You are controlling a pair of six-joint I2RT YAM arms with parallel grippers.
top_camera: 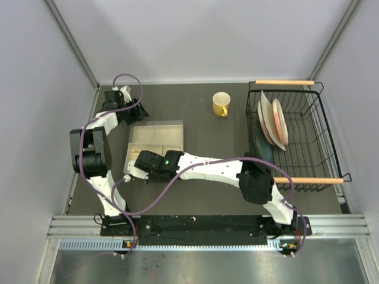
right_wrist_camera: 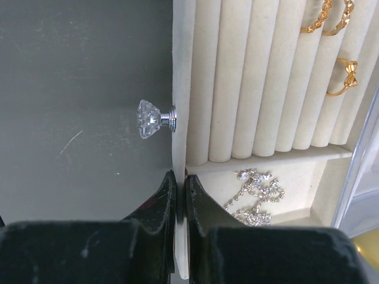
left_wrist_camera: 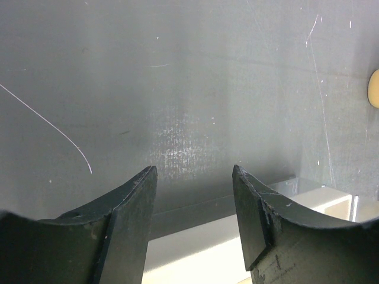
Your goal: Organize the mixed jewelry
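Observation:
The cream slotted jewelry box (top_camera: 155, 142) lies on the dark table, left of centre. In the right wrist view, gold rings (right_wrist_camera: 334, 18) sit in its cream rolls, with a bow-shaped gold ring (right_wrist_camera: 342, 77) below them. A silvery glittery chain (right_wrist_camera: 256, 198) lies in the compartment under the rolls. My right gripper (right_wrist_camera: 180, 177) is shut on the box's thin front wall (right_wrist_camera: 180, 89), just below its crystal knob (right_wrist_camera: 151, 118); it shows at the box's near edge from above. My left gripper (top_camera: 140, 110) is open and empty over the bare table behind the box (left_wrist_camera: 194, 171).
A yellow mug (top_camera: 221, 104) stands at the back, right of the box. A black wire dish rack (top_camera: 320, 148) holding plates (top_camera: 275, 121) fills the right side. The box's clear lid edge (left_wrist_camera: 308, 189) shows in the left wrist view.

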